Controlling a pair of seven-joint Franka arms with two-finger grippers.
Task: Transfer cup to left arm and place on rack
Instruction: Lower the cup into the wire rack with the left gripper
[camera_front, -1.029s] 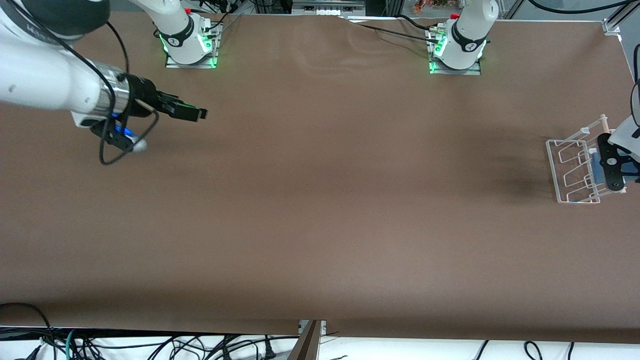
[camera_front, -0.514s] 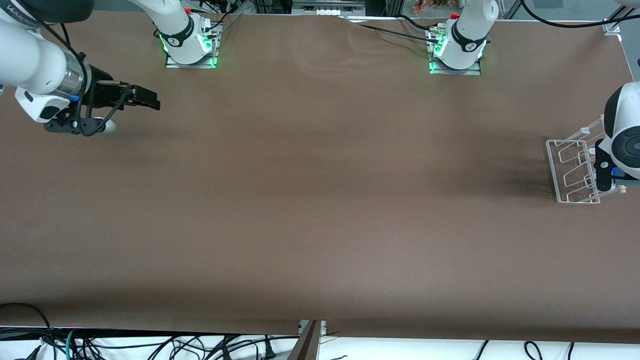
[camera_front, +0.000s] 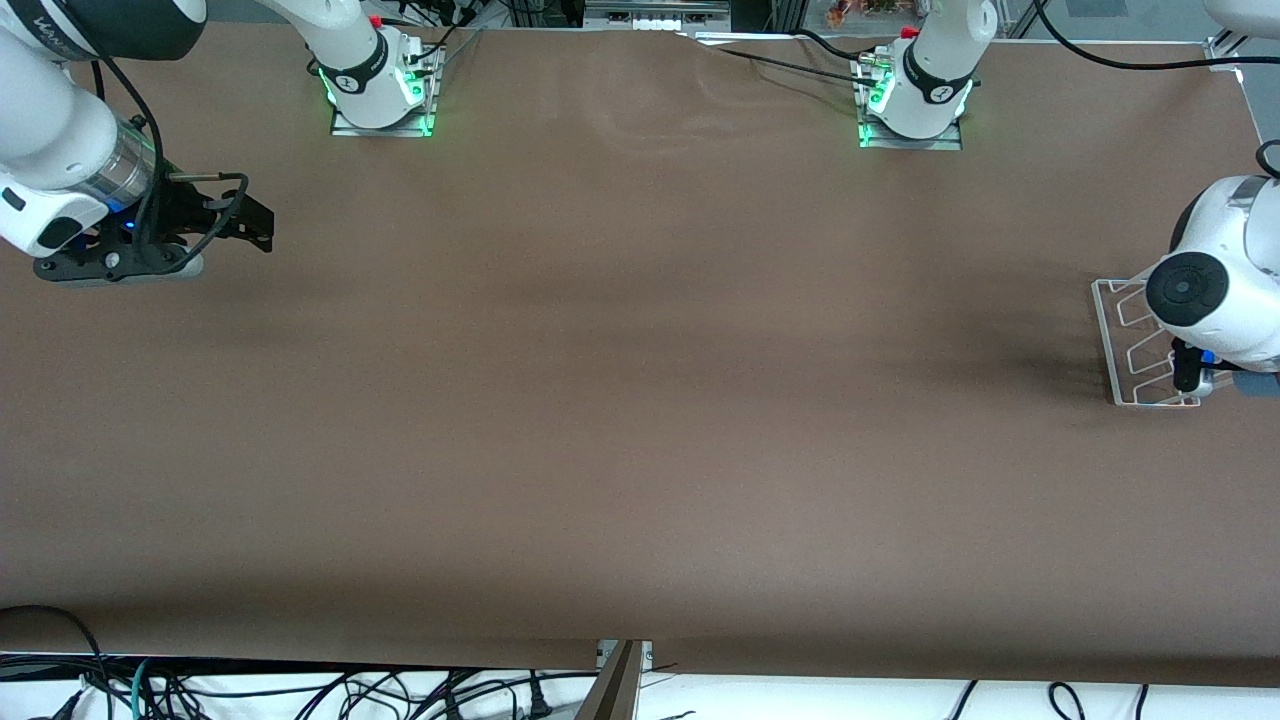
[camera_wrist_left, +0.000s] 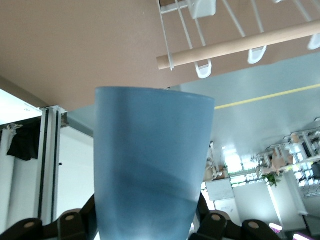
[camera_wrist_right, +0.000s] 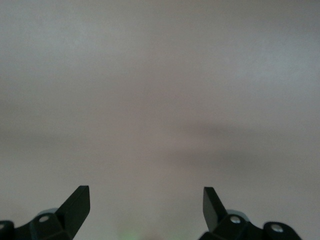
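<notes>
In the left wrist view the light-blue cup (camera_wrist_left: 150, 170) fills the middle, with my left gripper (camera_wrist_left: 148, 224) shut on its narrower end and dark fingers (camera_wrist_left: 86, 221) showing on both sides. Its wide end points toward the rack's wooden dowel (camera_wrist_left: 240, 46) and white wires (camera_wrist_left: 172, 35). From the front, the left arm's wrist (camera_front: 1215, 295) hangs over the rack (camera_front: 1122, 300) at the left arm's end of the table and hides the gripper. My right gripper (camera_front: 250, 218) is open and empty, high over bare table at the right arm's end; its fingertips (camera_wrist_right: 79, 200) stand wide apart.
The brown table cover (camera_front: 640, 400) spreads between the two arms. Both arm bases (camera_front: 380, 90) stand along the table's edge farthest from the front camera. Cables hang below the edge nearest that camera. The rack sits close to the table's end edge.
The right arm has pulled back toward its own end of the table, still open. The left arm's wrist has swung farther over the rack and now covers more of it.
</notes>
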